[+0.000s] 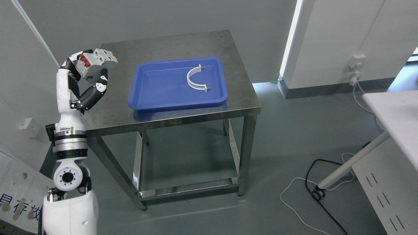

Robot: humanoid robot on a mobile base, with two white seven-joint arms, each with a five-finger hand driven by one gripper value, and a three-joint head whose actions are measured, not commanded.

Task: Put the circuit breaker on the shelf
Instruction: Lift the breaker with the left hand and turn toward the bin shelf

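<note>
My left hand (89, 73) is raised at the left edge of the steel table (196, 111), its fingers curled around a white circuit breaker (96, 62) with a red switch. The breaker is held up in the air, above the table's left rim, tilted. A blue tray (153, 94) lies in the middle of the tabletop and holds a white curved plastic piece (196, 79). No shelf shows apart from the table's low frame. My right arm does not show.
The grey wall stands right behind the table. A white desk (395, 114) juts in at the right, with cables (313, 182) on the floor by its leg. A wall socket (356, 65) sits on the white column at right.
</note>
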